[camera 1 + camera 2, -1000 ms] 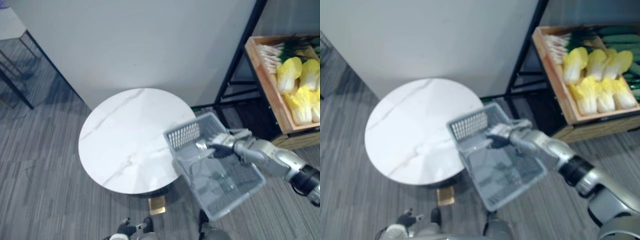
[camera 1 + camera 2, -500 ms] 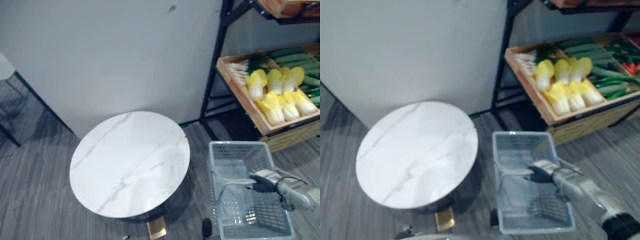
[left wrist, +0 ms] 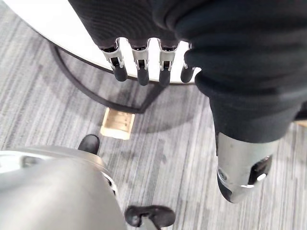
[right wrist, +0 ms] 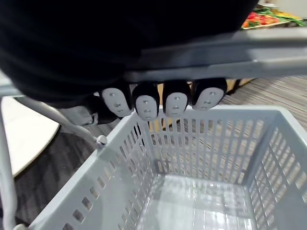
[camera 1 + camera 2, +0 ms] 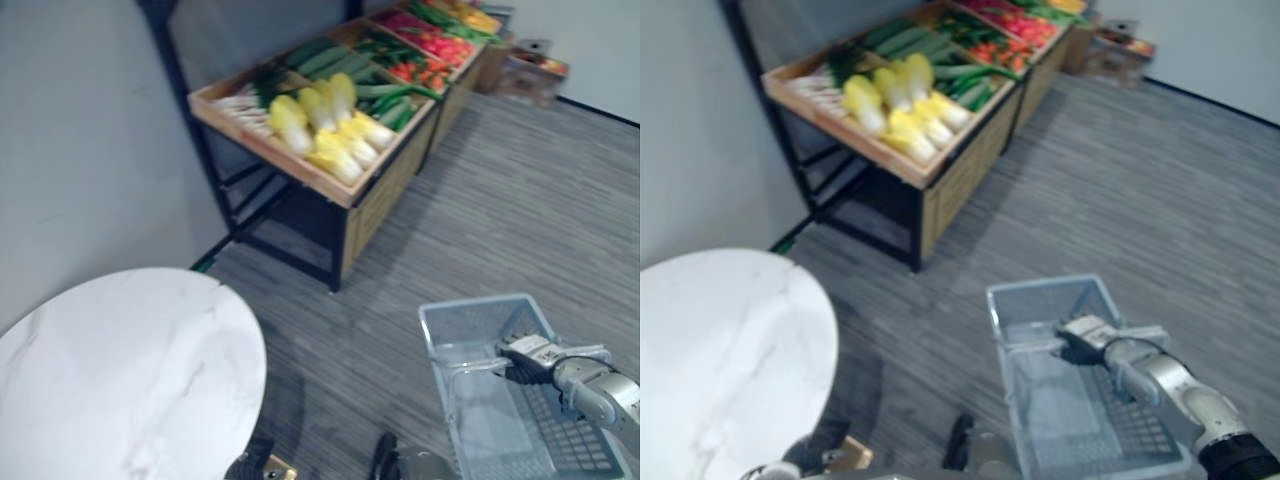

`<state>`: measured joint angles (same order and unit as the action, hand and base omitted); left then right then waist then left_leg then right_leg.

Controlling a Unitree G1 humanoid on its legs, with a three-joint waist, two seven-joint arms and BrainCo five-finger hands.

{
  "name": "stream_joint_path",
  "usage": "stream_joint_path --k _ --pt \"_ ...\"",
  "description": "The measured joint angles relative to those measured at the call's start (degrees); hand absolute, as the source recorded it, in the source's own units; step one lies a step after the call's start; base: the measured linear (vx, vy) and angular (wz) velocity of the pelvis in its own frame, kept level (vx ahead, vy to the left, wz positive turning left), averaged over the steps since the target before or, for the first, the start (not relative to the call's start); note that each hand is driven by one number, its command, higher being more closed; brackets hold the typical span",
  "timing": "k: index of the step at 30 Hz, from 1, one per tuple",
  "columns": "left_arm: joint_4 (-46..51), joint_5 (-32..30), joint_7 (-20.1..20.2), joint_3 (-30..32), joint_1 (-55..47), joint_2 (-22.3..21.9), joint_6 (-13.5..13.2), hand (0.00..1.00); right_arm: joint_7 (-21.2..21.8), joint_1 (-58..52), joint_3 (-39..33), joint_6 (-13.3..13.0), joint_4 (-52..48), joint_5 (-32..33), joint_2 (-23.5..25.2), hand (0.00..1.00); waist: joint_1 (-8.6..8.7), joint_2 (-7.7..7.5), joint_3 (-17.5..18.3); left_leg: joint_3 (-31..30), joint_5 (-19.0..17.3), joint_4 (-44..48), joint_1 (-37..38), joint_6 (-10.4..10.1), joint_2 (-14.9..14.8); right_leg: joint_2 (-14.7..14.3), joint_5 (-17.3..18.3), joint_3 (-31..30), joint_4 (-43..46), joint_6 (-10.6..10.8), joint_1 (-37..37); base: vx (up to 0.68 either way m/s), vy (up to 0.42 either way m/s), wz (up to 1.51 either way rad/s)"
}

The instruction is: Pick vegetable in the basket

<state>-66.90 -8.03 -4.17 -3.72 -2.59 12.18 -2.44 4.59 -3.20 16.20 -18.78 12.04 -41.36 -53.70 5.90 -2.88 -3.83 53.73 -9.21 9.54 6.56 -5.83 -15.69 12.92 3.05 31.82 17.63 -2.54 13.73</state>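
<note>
Grey perforated plastic basket [image 5: 472, 318] hangs low on my right side, over the striped grey floor [image 5: 520, 200]. My right hand [image 5: 535, 355] carries it. In the right wrist view its dark-tipped fingers [image 4: 146, 103] are curled round the grey handle bar [image 4: 216, 55], a clenched grasp on the handle. The basket interior is bare: 0 vegetables loaded.

My left hand [image 3: 142, 67] hangs with its fingers straight and relaxed, grasping nothing. It is above the floor, beside the base of the round white marble-top table [image 5: 120, 370].

Target location: the yellow-leafed Chinese cabbages [image 5: 325, 135] lie in a slanted wooden produce crate [image 5: 300, 172] on a black metal stand [image 5: 337, 250]. Long green cucumbers [image 5: 330, 60] lie behind them and red vegetables [image 5: 435, 45] further along the row.

Key relation: the crate lies ahead of the basket and to its left, well apart from both hands, with open floor between. The cabbages lie side by side. Their long axes run across the crate, with pale stem ends toward the aisle-side edge and leafy ends toward the back.

Judgement:
1. The task is at the approach stage, with no pick begun.
2. The left hand is the 1 free hand and the stand lies toward its side, so I would assign the pick to it.
3. A grasp should close across a cabbage's short axis, entering from the aisle side.
4. The basket should end just beside that edge, since an overlong carry risks a drop.
</note>
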Motion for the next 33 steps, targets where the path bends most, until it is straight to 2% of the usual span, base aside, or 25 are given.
stream_joint_path --k 2,3,5,6,7,8,9,10,11,12,13,14,15,16,19,20,22,23,24,26,27,29,30,31,33 --pt "-0.4 0.0 0.0 -0.2 0.3 -0.8 0.0 0.0 -0.2 0.5 0.0 0.5 0.4 -1.1 0.2 1.0 0.09 -0.02 0.0 2.3 0.2 1.1 0.0 -0.4 -0.7 -0.2 1.0 1.1 -2.5 2.2 -0.1 -0.01 -0.22 -0.81" --pt "-0.5 -0.1 0.1 0.2 0.6 -2.2 0.1 0.0 -0.3 0.8 0.0 1.1 1.4 -1.6 0.4 1.0 0.24 1.92 0.1 4.0 1.6 1.4 0.1 -1.6 -2.4 -3.5 0.5 1.1 -6.3 2.5 -0.7 0.0 -0.221 -0.77" --pt "-0.7 -1.5 0.1 1.3 0.5 -3.3 0.1 0.0 -0.3 0.6 -0.1 1.6 2.4 -1.5 1.2 1.0 0.13 3.58 0.1 3.9 3.8 1.4 1.3 -2.1 -4.3 -6.3 0.3 1.7 -8.7 1.4 -2.3 0.01 -0.197 -0.58" --pt "-1.2 -2.1 0.1 1.7 0.5 -3.4 0.1 0.0 -0.3 0.0 -0.5 1.7 2.4 -1.5 2.0 1.0 0.67 3.74 0.1 3.8 5.1 2.0 2.0 -2.0 -5.2 -7.3 0.5 1.3 -8.7 0.7 -3.1 0.03 -0.245 -0.37" --pt "-1.4 -2.3 0.1 2.3 0.5 -3.4 0.1 0.0 -0.3 -0.7 -0.8 1.6 2.0 -1.4 2.5 1.0 1.11 3.65 0.1 3.7 6.1 4.1 2.4 -1.5 -6.9 -8.3 1.0 0.6 -8.6 0.0 -3.7 0.04 -0.275 -0.34" --pt "-1.3 -2.3 0.1 3.2 0.3 -3.3 0.2 0.0 -0.3 -1.5 -1.8 1.1 1.4 -1.4 3.1 1.0 1.33 3.57 0.1 3.3 7.2 10.5 1.9 -0.7 -10.5 -9.7 1.9 -0.5 -8.5 -0.8 -4.4 0.06 -0.305 -0.56" --pt "-1.2 -2.3 0.2 4.1 0.3 -3.2 0.1 0.0 -0.4 -1.6 -2.3 1.0 1.1 -1.4 3.4 1.0 1.36 2.95 -0.3 0.4 8.0 19.0 -0.3 1.6 -14.3 -10.8 2.4 -2.5 -8.5 -1.6 -5.3 0.05 -0.252 -0.63" --pt "-1.2 -2.2 0.1 4.4 0.3 -3.2 0.1 0.0 -0.5 -1.4 -2.4 1.0 1.1 -1.3 3.5 1.0 1.19 2.62 -0.5 -2.9 7.3 23.0 -1.8 2.6 -15.2 -11.1 2.6 -3.4 -8.5 -1.8 -5.7 0.06 -0.214 -0.77" --pt "-0.8 -2.1 0.1 5.2 0.3 -3.0 -0.1 0.0 -0.6 -0.8 -2.4 1.4 1.1 -1.3 4.0 1.0 1.25 2.6 -0.7 -12.9 4.1 30.5 -5.9 3.8 -14.1 -11.6 2.8 -5.8 -8.9 -2.1 -7.0 0.07 -0.146 -0.85" --pt "-0.5 -2.0 -0.1 5.9 0.3 -3.1 -0.4 0.0 -0.6 -0.4 -2.3 1.8 1.2 -1.3 4.5 1.0 0.95 2.39 -0.9 -21.9 2.1 33.3 -8.7 2.8 -10.4 -12.0 2.8 -8.1 -9.7 -2.2 -8.2 0.1 -0.135 -1.64" --pt "-0.4 -2.0 -0.4 6.3 -0.4 -3.1 -0.7 0.0 -0.6 0.2 -2.2 2.2 1.3 -1.3 5.0 1.0 -1.58 2.38 -0.9 -33.3 -0.9 34.1 -11.0 1.3 -3.1 -13.3 2.8 -13.6 -11.1 -2.1 -9.7 0.09 -0.079 -1.57" --pt "-0.3 -1.9 -0.5 6.3 -0.7 -3.1 -0.8 0.0 -0.6 0.4 -2.1 2.2 1.4 -1.3 5.1 1.0 -2.07 2.44 -0.9 -35.2 -1.4 34.0 -11.3 1.1 -1.7 -13.7 2.8 -14.9 -11.5 -2.0 -10.0 0.1 -0.053 -2.11" --pt "-0.1 -1.4 -0.6 6.4 -2.4 -3.2 -1.0 0.0 -0.8 1.6 -1.5 2.1 1.9 -0.6 5.9 1.0 -3.72 2.54 -1.0 -40.2 -2.9 33.2 -12.9 0.9 2.3 -15.2 2.7 -19.1 -13.0 -1.9 -11.2 0.15 -0.032 -1.9" --pt "1.0 0.1 -0.6 7.1 -3.8 -3.4 -1.4 0.0 -1.6 2.1 -1.0 2.1 1.9 1.0 6.7 1.0 -4.54 2.46 -1.4 -43.2 -3.4 31.5 -15.3 1.8 4.9 -15.8 2.2 -21.1 -13.7 -1.1 -12.1 0.16 -0.028 -1.9" --pt "1.4 0.5 -0.5 7.2 -4.1 -3.3 -2.0 0.0 -2.3 2.1 -0.7 2.1 1.9 1.4 6.9 1.0 -4.29 2.88 -2.4 -43.4 -3.5 24.2 -18.9 1.7 6.9 -17.2 2.1 -24.2 -14.2 -0.9 -13.3 0.14 -0.007 -0.96" --pt "1.6 0.5 -0.5 7.6 -4.1 -3.4 -2.4 0.0 -2.3 2.0 -0.7 2.2 1.9 1.4 6.9 1.0 -4.31 2.89 -2.8 -43.6 -2.9 18.0 -20.5 2.1 8.1 -17.4 2.1 -25.6 -15.0 -0.9 -14.2 0.21 0.022 -0.56" --pt "2.1 0.4 -0.5 8.1 -4.1 -3.8 -2.5 0.0 -2.3 2.0 -0.8 2.5 2.1 1.3 6.3 1.0 -4.41 3.29 -3.3 -44.0 0.1 7.9 -22.2 1.8 9.6 -17.5 2.0 -27.0 -16.1 -0.8 -15.3 0.22 0.036 -0.36" --pt "2.3 0.3 -0.6 8.5 -4.1 -4.5 -2.5 0.0 -2.3 2.2 -0.7 2.5 2.2 1.4 5.7 1.0 -4.65 4.05 -3.9 -45.6 3.1 1.7 -22.7 1.7 10.4 -18.0 2.0 -27.9 -16.9 -0.8 -16.2 0.3 0.099 -0.33" --pt "2.8 0.3 -0.8 8.7 -4.3 -5.5 -2.5 0.0 -2.4 2.5 -0.5 2.5 2.2 1.4 5.5 1.0 -5.02 5.37 -4.5 -47.2 5.4 -1.5 -23.8 1.6 10.1 -19.0 2.0 -28.9 -17.6 -0.8 -17.1 0.3 0.121 -0.4" --pt "3.2 0.1 -1.4 9.5 -4.6 -6.5 -2.4 0.0 -2.4 3.4 1.3 2.5 2.2 1.4 5.8 1.0 -6.41 6.6 -4.9 -47.8 8.5 -3.6 -24.4 2.2 9.1 -20.1 2.7 -31.6 -18.1 -0.5 -18.4 0.29 0.143 -0.72" --pt "3.3 0.0 -1.6 10.6 -4.9 -7.1 -2.4 0.0 -2.4 3.6 2.8 2.4 2.1 1.4 6.5 1.0 -7.45 6.48 -4.9 -46.5 11.4 -3.2 -23.6 2.3 8.6 -19.9 3.6 -33.6 -18.0 0.1 -19.4 0.35 0.16 -0.84" --pt "3.6 -0.1 -1.9 10.9 -5.2 -6.8 -2.4 0.0 -2.6 3.6 2.8 2.3 2.2 1.4 8.2 1.0 -7.47 5.67 -5.0 -44.0 14.9 -2.1 -22.7 4.1 9.3 -18.2 5.8 -34.9 -16.7 1.0 -20.3 0.4 0.189 -0.41" --pt "3.6 -0.8 -2.1 10.4 -5.2 -6.2 -2.4 0.0 -2.6 3.3 2.9 2.2 2.6 1.4 8.9 1.0 -7.37 4.51 -4.9 -43.5 14.0 -0.9 -22.4 4.7 11.0 -16.2 6.9 -34.9 -14.8 2.4 -19.8 0.34 0.177 -0.11" --pt "3.6 -1.2 -2.2 10.2 -5.1 -6.0 -2.4 0.0 -2.6 3.1 2.9 2.1 2.8 1.4 8.9 1.0 -7.34 4.43 -4.9 -43.5 12.9 -0.3 -22.3 4.9 11.5 -15.7 7.2 -34.7 -13.3 2.9 -19.5 0.34 0.181 0.01" --pt "2.3 -1.8 -2.3 9.1 -4.2 -5.4 -2.3 0.0 -2.9 3.0 2.6 2.2 4.0 1.4 10.1 1.0 -7.21 4.07 -4.5 -43.5 9.7 -2.1 -19.7 6.8 13.2 -14.4 9.2 -33.0 -1.2 4.4 -15.3 0.35 0.193 0.1"
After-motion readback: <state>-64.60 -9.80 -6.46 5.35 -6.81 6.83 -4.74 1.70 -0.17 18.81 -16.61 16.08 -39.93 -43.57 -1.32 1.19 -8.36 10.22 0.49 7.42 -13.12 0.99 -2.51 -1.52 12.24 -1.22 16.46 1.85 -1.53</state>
